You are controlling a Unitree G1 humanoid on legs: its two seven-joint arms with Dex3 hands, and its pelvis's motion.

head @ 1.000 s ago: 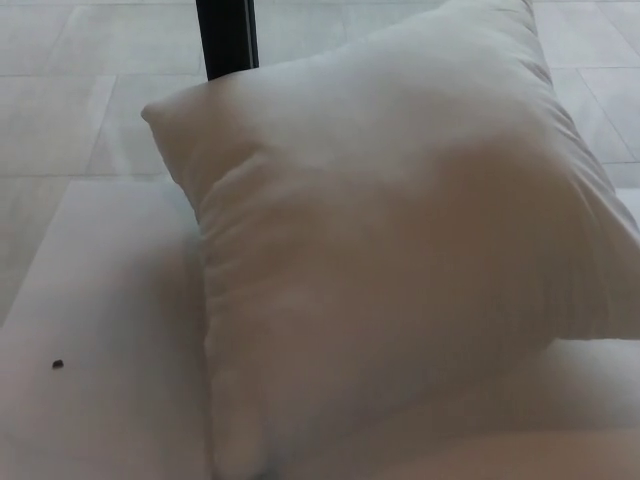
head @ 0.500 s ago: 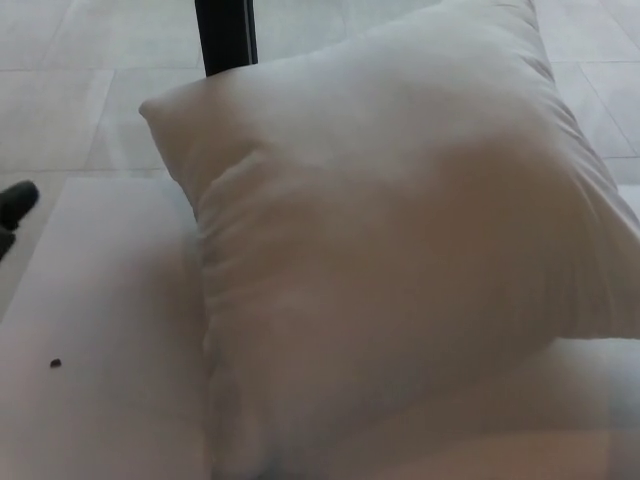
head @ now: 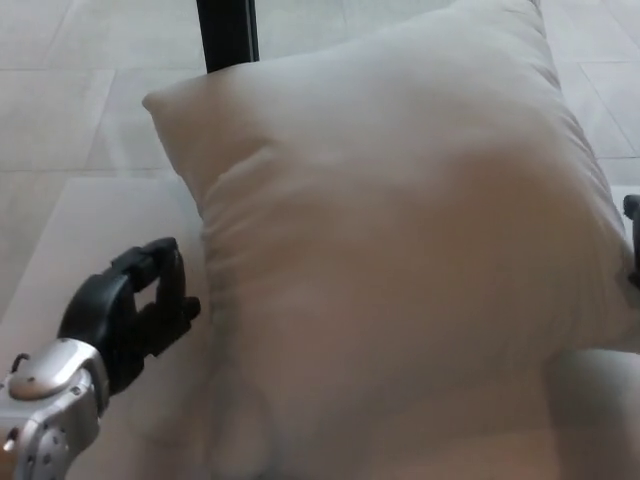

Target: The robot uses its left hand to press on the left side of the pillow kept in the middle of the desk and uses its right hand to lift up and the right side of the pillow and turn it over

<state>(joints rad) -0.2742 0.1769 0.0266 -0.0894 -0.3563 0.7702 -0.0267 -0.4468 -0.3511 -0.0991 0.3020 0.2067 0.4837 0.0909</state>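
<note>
1. The left hand (head: 135, 310) comes in low at the picture's left, its black fingers (head: 160, 265) curled into a loose hook and holding nothing; they sit just beside the pillow's left edge, and whether they touch it I cannot tell.
2. Of the right hand (head: 632, 240) only a dark sliver shows at the right border, close against the pillow's right side; how its fingers stand I cannot tell.
3. The pillow (head: 400, 250) fills most of the view, white and plump, lying on the pale counter (head: 90, 230) with one corner pointing up-left toward a black post (head: 227, 35) behind it.
4. It looks light and soft; the creases along its left side suggest loose filling that will sag and fold rather than pivot as one piece.
5. The smooth cover may slide on the counter, so the left side probably wants a broad downward press, well inside the seam.
6. For lifting, the right edge or corner seems best, fingers under it.
</note>
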